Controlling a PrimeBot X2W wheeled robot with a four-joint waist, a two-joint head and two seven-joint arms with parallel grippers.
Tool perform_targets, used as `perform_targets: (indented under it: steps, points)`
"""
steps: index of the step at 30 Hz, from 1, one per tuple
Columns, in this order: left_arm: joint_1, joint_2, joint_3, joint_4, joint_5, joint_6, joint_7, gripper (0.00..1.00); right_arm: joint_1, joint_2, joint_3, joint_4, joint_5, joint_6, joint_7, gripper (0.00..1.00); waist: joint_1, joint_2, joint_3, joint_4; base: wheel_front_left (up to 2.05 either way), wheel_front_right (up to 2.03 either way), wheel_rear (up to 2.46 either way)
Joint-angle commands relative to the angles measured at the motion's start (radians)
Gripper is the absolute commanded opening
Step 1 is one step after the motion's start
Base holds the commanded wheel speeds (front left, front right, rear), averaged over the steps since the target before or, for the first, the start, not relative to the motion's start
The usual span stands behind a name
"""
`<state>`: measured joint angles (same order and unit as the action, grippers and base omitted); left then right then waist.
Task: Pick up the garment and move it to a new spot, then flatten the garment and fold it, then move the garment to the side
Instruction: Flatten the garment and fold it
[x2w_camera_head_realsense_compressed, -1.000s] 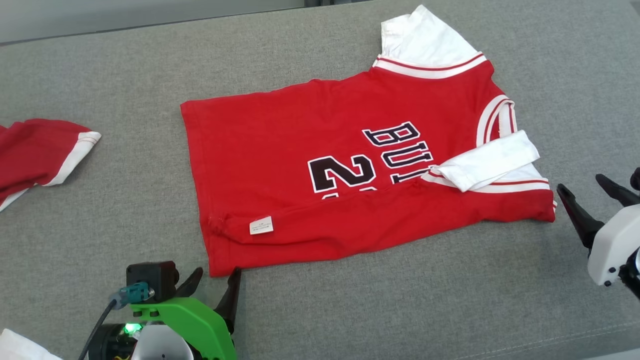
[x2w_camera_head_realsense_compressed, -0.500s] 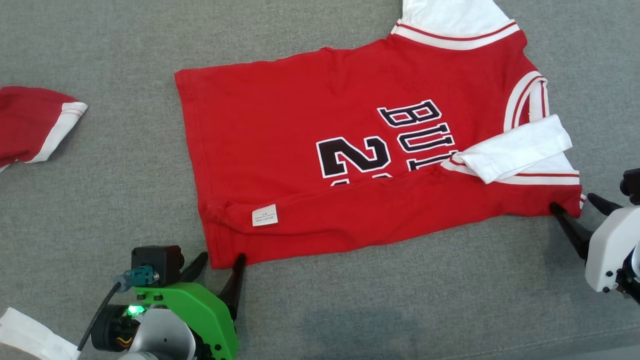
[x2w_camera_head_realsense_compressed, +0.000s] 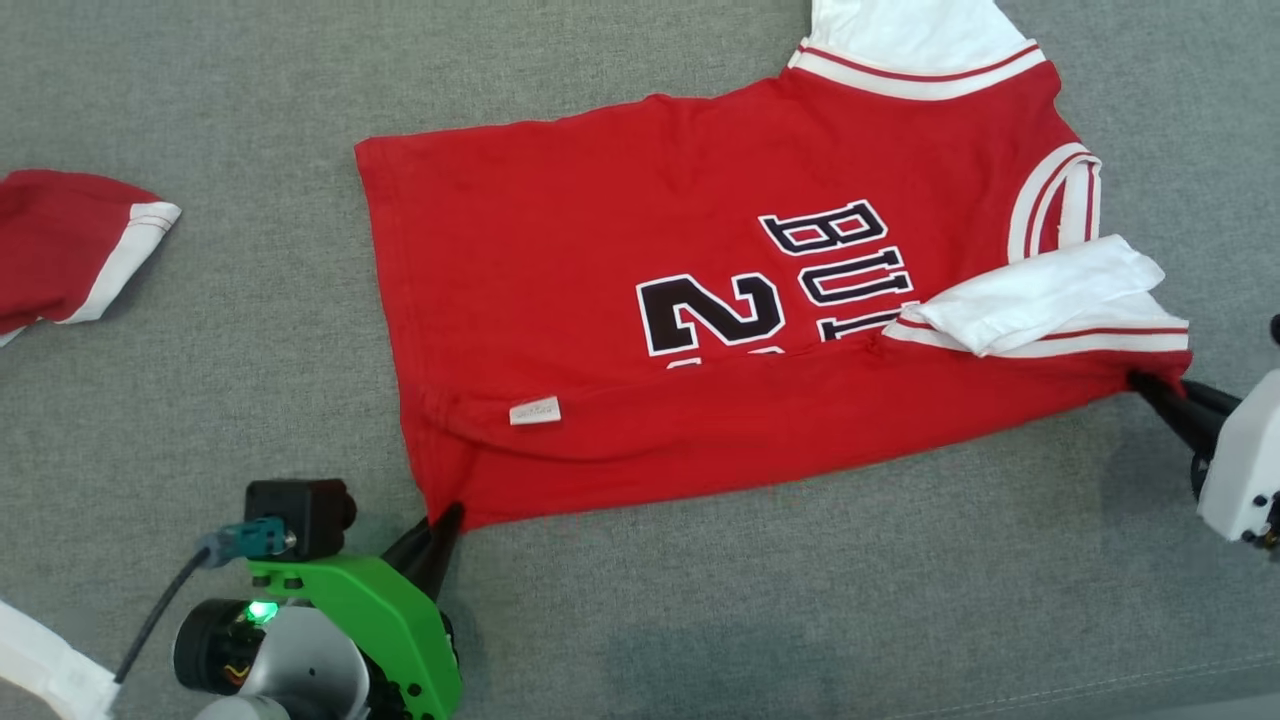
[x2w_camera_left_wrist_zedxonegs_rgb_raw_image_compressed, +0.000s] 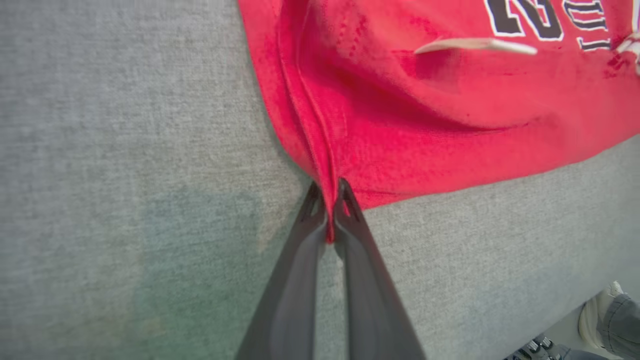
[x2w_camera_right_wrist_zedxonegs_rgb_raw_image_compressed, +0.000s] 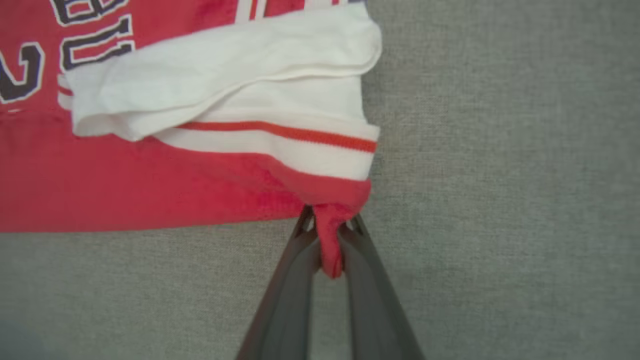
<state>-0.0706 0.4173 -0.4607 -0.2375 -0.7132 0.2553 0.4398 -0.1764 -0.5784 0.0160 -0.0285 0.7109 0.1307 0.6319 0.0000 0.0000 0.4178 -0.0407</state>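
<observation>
A red jersey (x2w_camera_head_realsense_compressed: 620, 300) with white sleeves and black lettering lies spread on the grey cushion (x2w_camera_head_realsense_compressed: 700, 600), its near long edge folded over. My left gripper (x2w_camera_head_realsense_compressed: 443, 518) is shut on the jersey's near left hem corner (x2w_camera_left_wrist_zedxonegs_rgb_raw_image_compressed: 328, 200). My right gripper (x2w_camera_head_realsense_compressed: 1150, 385) is shut on the near right corner below the sleeve, with red cloth (x2w_camera_right_wrist_zedxonegs_rgb_raw_image_compressed: 330, 235) bunched between its fingers. A white sleeve (x2w_camera_head_realsense_compressed: 1030, 295) lies folded across the chest, also seen as the white sleeve (x2w_camera_right_wrist_zedxonegs_rgb_raw_image_compressed: 220, 75) in the right wrist view. A small white tag (x2w_camera_head_realsense_compressed: 535, 411) shows on the folded edge.
Another red and white garment (x2w_camera_head_realsense_compressed: 60, 245) lies at the left edge of the cushion. A white part of my left arm shows at the lower left corner. A person's shoe (x2w_camera_left_wrist_zedxonegs_rgb_raw_image_compressed: 597, 317) stands on the floor beyond the cushion's edge.
The head camera tilted down. Both grippers moved in to the jersey's near corners and shut on them; the near edge now looks slightly lifted and pulled taut.
</observation>
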Motion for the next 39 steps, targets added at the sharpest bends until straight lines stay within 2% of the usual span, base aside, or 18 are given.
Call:
perform_targets:
  steps: [1,8,13,22,23,24,25,26,27,30,33,36,39]
  points:
    - [0.009,0.021,0.016,-0.021,-0.021,-0.003,0.009,0.00,-0.019,-0.014,-0.014,-0.003,0.026,0.000,0.016,0.00,0.0000,0.0000,-0.013,-0.002,0.00,0.00,0.00]
    - [0.053,0.071,0.056,-0.153,-0.088,-0.012,0.064,0.00,-0.027,-0.080,-0.065,-0.028,0.102,-0.001,0.113,0.00,0.0000,0.0000,-0.042,-0.001,0.00,0.00,0.00]
    - [0.122,0.076,0.062,-0.214,-0.132,0.000,0.072,0.00,0.037,-0.082,-0.086,-0.061,0.151,-0.001,0.167,0.00,0.0000,0.0000,-0.044,-0.001,0.00,0.00,0.00]
    - [0.258,0.068,0.054,-0.168,-0.167,-0.008,0.031,0.00,0.214,-0.067,-0.098,-0.071,0.162,-0.001,0.158,0.00,0.0000,0.0000,-0.042,0.003,0.00,0.00,0.00]
    - [0.264,0.068,0.058,-0.157,-0.162,-0.005,0.021,0.05,0.217,-0.066,-0.100,-0.069,0.145,-0.001,0.136,0.00,0.0000,0.0000,-0.042,0.004,0.00,0.00,0.00]
    - [0.267,0.072,0.060,-0.148,-0.149,-0.001,0.012,0.79,0.219,-0.060,-0.101,-0.062,0.135,-0.001,0.121,0.00,0.0000,0.0000,-0.042,0.004,0.00,0.00,0.00]
    - [0.270,0.073,0.059,-0.139,-0.143,0.000,0.007,1.00,0.218,-0.052,-0.091,-0.061,0.132,-0.001,0.107,0.22,0.0000,0.0000,-0.044,0.005,0.00,0.00,0.00]
    - [0.272,0.070,0.058,-0.133,-0.141,0.001,0.003,1.00,0.213,-0.050,-0.083,-0.068,0.125,-0.001,0.092,0.93,0.0000,0.0000,-0.045,0.005,0.00,0.00,0.00]
    - [0.271,0.071,0.058,-0.130,-0.134,0.001,-0.001,1.00,0.209,-0.049,-0.081,-0.067,0.123,-0.001,0.084,1.00,0.0000,0.0000,-0.047,0.005,0.00,0.00,0.00]
    - [0.261,0.095,0.058,-0.139,-0.101,0.008,-0.001,1.00,0.195,-0.073,-0.073,-0.088,0.124,-0.001,0.072,1.00,0.0000,0.0000,-0.053,0.007,0.00,0.00,0.00]
    - [0.245,0.122,0.068,-0.180,-0.076,0.021,0.006,1.00,0.154,-0.112,-0.112,-0.133,0.140,0.000,0.058,1.00,0.0000,0.0000,-0.041,0.010,0.00,0.00,0.00]
    - [0.171,0.158,0.103,-0.218,-0.045,0.037,0.026,1.00,0.051,-0.152,-0.154,-0.175,0.135,0.000,0.056,1.00,0.0000,0.0000,0.002,0.015,0.00,0.00,0.00]
    - [0.032,0.169,0.119,-0.207,-0.018,0.042,0.066,1.00,-0.108,-0.175,-0.132,-0.168,0.107,0.000,0.086,1.00,0.0000,0.0000,0.071,0.030,0.00,0.00,0.00]
